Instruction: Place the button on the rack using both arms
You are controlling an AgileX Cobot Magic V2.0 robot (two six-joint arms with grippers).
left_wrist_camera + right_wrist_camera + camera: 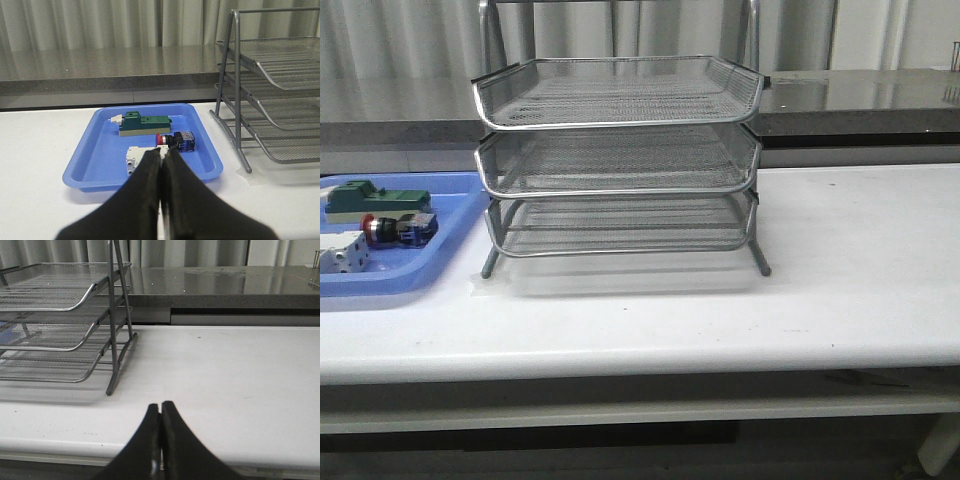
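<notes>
lying in the blue tray (85, 165), the button (175, 140) sits just beyond the left fingers (145, 185), pressed together.

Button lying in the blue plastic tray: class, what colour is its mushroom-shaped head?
Red. The small push-button's head shows best in the left wrist view.

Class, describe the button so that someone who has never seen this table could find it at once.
Look left of the rack to the blue tray on the white table. The button lies on its side there, between the green block and the white block. Only it has a red head on a black-and-blue body.
</notes>
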